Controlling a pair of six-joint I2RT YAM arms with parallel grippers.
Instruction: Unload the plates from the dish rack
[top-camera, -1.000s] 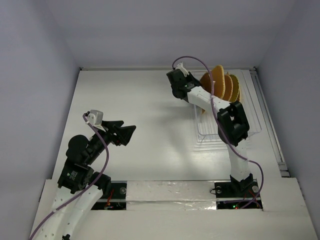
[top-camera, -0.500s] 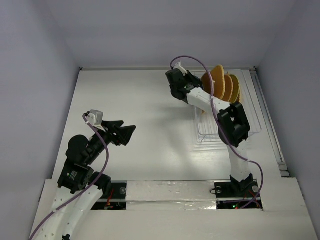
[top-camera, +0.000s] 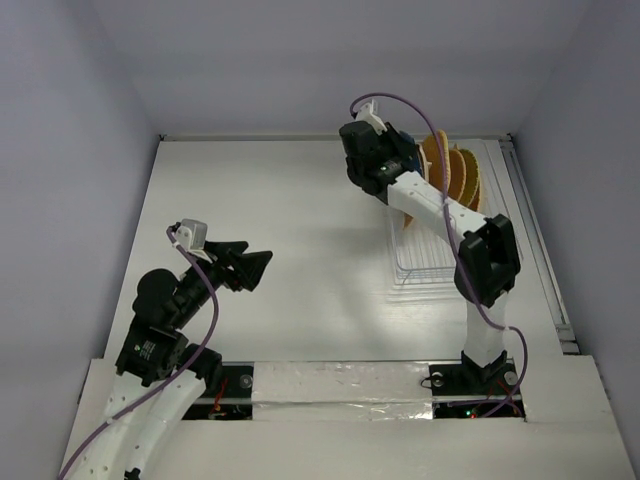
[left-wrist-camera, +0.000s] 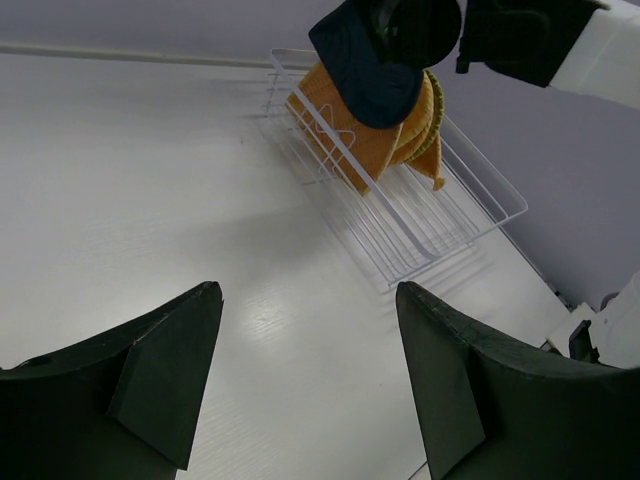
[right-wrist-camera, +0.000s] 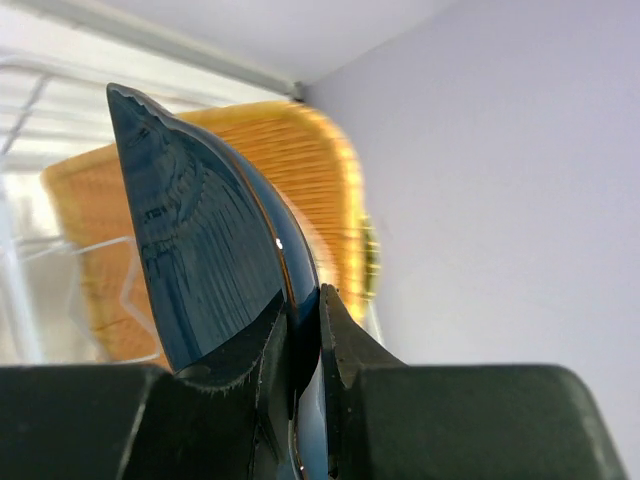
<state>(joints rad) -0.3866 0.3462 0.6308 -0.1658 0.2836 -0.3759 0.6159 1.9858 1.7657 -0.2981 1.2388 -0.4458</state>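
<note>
My right gripper (top-camera: 392, 165) is shut on the rim of the dark blue plate (right-wrist-camera: 205, 250) and holds it lifted above the left end of the dish rack (top-camera: 505, 245). The blue plate also shows in the left wrist view (left-wrist-camera: 365, 65), hanging over the rack (left-wrist-camera: 470, 205). Several orange woven-look plates (top-camera: 450, 170) stand upright in the rack behind it, with a yellow-green edge at the far side (left-wrist-camera: 437, 150). My left gripper (top-camera: 258, 266) is open and empty over the table's left half, far from the rack.
The rack's near half holds no plates. A white rail (top-camera: 540, 240) runs along the table's right edge beside the rack. Grey walls close the table at the back and sides.
My right gripper has risen and swung slightly right with the dark blue plate, lifting it up out of the rack. The left arm has not moved.
</note>
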